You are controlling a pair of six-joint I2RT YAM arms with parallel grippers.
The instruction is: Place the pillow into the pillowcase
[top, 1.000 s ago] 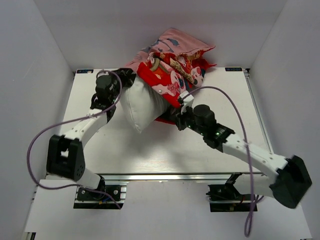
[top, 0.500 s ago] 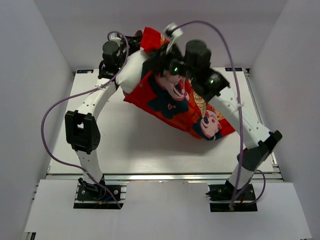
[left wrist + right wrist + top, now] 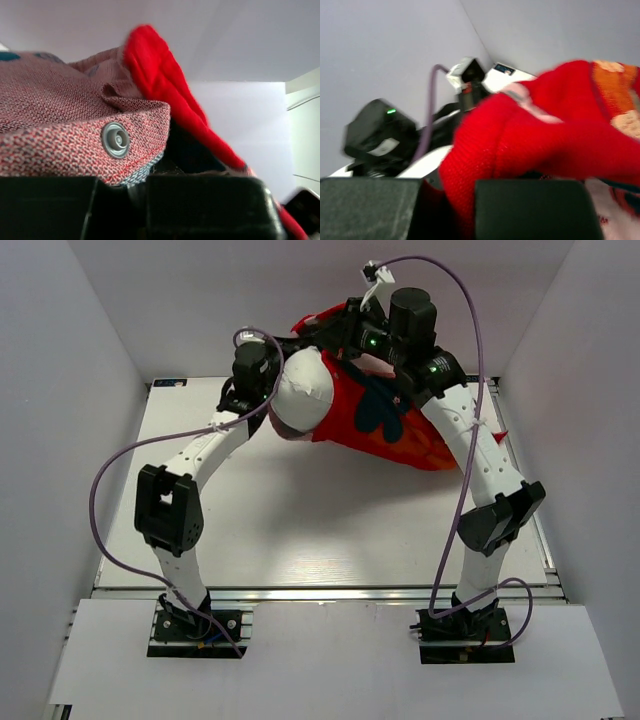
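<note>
1 red pillowcase (image 3: 385,430), held above the far part of the table (image 3: 300,530), is clamped at its hem by the closed left gripper (image 3: 140,186) and at a fold by the closed right gripper (image 3: 449,200), with 1 white pillow (image 3: 303,390) bulging from its left end.

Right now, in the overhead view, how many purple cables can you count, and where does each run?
2. One cable loops out beside the left arm; the other arcs over the right arm down to its base. Stretches may be hidden behind the arms.
</note>
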